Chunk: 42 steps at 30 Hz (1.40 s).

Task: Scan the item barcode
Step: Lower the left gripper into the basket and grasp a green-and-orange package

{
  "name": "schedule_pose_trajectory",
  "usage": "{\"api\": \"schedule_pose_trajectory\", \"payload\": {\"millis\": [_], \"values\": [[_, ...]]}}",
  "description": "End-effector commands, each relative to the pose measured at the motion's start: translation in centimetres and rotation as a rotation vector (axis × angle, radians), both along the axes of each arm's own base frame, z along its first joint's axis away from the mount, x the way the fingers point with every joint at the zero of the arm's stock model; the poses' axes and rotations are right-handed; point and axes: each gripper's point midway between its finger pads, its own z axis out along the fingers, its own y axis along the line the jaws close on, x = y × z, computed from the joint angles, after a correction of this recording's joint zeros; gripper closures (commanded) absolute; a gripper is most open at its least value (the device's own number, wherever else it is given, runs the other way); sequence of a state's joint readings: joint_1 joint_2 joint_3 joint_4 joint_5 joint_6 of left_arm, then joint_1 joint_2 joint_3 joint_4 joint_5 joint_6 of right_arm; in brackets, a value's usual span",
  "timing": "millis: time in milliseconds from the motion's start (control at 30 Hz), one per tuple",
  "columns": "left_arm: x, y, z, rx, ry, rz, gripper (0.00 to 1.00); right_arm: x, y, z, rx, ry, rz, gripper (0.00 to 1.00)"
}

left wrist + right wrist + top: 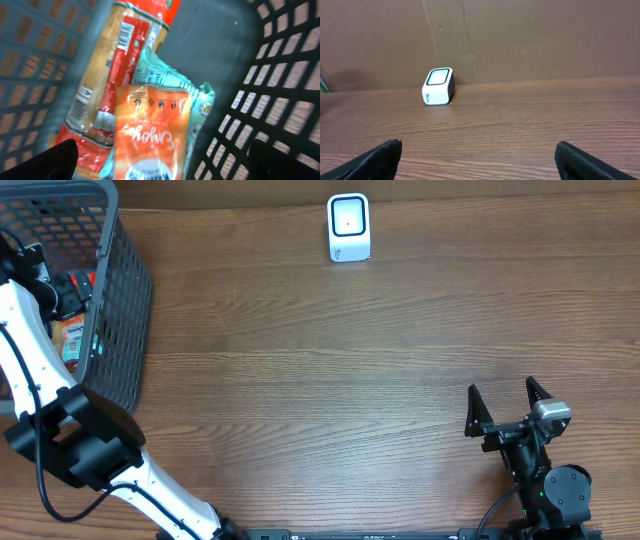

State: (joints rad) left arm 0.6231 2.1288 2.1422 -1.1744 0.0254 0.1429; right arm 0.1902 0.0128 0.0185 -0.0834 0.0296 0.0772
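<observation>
Overhead: one mesh basket at the left of the surface, one white scanner at the far edge; right end effector spread wide, empty. Left wrist: three packets in the basket: orange pouch, green packet, red-and-tan package; left end effector wide over the pouch, gripping nothing; script upside down, unreadable. Right wrist: scanner ahead.

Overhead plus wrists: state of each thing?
left gripper: open, empty, inside basket
right gripper: open, empty, over table
basket: holds packets
orange packet: lying atop other packets, not gripped
scanner: upright at table's far edge, nothing before it
</observation>
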Motion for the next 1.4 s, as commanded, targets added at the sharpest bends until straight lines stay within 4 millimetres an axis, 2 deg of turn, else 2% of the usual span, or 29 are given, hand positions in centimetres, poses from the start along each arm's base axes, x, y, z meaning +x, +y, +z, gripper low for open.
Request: {"api": "schedule_pose_trajectory", "payload": {"millis": [0,67,500,767,967,1033,1200,1267,1367], "values": [[0.3,0.3,-1.8,-0.026,0.019,-0.023,0.0,0.0,0.0,-0.3,-0.006,-0.001,0.001,0.0],[0.4,0.4,-3.0,-0.042,0.041,-0.022,0.0,0.0,0.0,-0.3,-0.006,-0.001,0.001,0.0],[0.5,0.3,-6.5,-0.097,0.09,-0.025,0.0,0.0,0.0,-0.3,-0.006,-0.001,0.001,0.0],[0.4,-0.1,-9.4,-0.152,0.135,-0.029,0.0,0.0,0.0,-0.3,-0.006,-0.001,0.001,0.0],[0.2,-0.2,-10.0,-0.161,0.148,-0.028,0.0,0.0,0.0,-0.3,-0.006,-0.001,0.001,0.0],[0.2,-0.3,-10.0,-0.162,0.148,-0.028,0.07,0.0,0.0,-0.3,-0.006,-0.001,0.001,0.0],[0.0,-0.3,-10.0,-0.166,0.155,-0.028,0.3,0.0,0.0,-0.3,-0.006,-0.001,0.001,0.0],[0.0,-0.4,-10.1,-0.169,0.158,-0.028,0.35,0.0,0.0,-0.3,-0.006,-0.001,0.001,0.0],[-0.1,-0.5,-10.1,-0.171,0.161,-0.028,0.46,0.0,0.0,-0.3,-0.006,-0.001,0.001,0.0]]}}
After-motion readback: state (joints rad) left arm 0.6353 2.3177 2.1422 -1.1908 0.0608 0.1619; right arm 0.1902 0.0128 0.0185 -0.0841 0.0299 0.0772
